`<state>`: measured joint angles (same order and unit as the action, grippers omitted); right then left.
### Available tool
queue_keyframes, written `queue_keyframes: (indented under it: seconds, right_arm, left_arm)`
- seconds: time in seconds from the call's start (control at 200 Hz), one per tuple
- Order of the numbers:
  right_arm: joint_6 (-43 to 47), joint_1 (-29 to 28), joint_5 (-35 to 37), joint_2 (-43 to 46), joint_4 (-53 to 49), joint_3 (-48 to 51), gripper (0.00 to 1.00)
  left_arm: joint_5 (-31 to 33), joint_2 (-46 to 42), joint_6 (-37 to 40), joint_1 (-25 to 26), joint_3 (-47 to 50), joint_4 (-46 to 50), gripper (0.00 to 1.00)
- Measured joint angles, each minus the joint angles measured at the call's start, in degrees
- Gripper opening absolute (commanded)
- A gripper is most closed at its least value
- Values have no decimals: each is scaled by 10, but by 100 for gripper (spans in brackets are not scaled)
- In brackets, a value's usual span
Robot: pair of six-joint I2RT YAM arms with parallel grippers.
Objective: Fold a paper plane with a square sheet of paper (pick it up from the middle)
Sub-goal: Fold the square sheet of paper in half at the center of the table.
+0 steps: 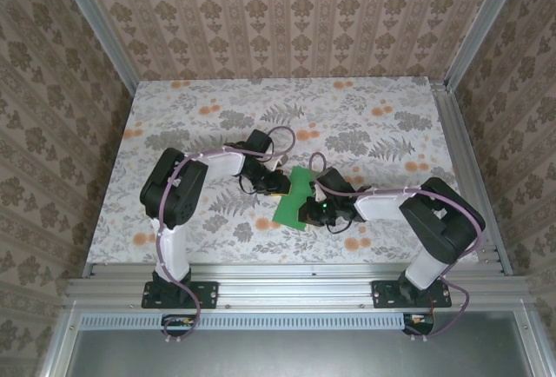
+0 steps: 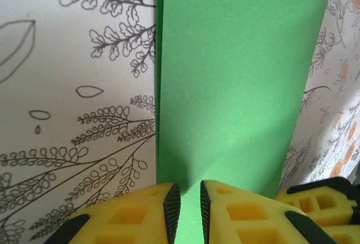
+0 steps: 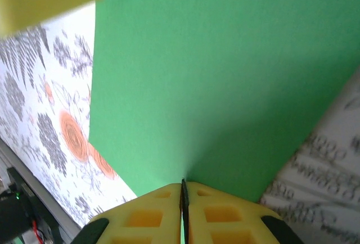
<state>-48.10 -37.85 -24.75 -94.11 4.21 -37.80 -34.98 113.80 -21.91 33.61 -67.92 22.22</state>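
We are seeing the square sheet of paper [image 1: 291, 196] showing a plain bright green, matte and free of print. The tabletop [image 1: 365, 116] is carrying a pale ground with grey fern and leaf drawings and orange blossoms. The walls [image 1: 287, 12] are wearing beige wallpaper with brown floral stripes. The left arm [image 1: 174, 195] and right arm [image 1: 434, 221] are showing black joints and white links, with purple cables [image 1: 282, 134]. The left gripper [image 2: 190, 199] and right gripper [image 3: 183, 190] are showing yellow, their pads [image 2: 171, 210] black. The frame [image 1: 295, 290] is gleaming silver-grey.

You have the square sheet of paper [image 1: 293, 196]: bright green, folded narrower, near the middle of the table [image 1: 373, 108].
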Motion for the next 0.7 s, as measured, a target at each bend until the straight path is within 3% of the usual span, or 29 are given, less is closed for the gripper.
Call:
queue_keyframes:
  seconds: [0.48,0.7]
  right_arm:
    - [32,-38,-11,34,-77,9,13]
    - [27,-26,-12,70,-105,9,15]
  left_arm:
    - [-2,5,6,0,-9,12,24]
    - [-2,5,7,1,-16,21,25]
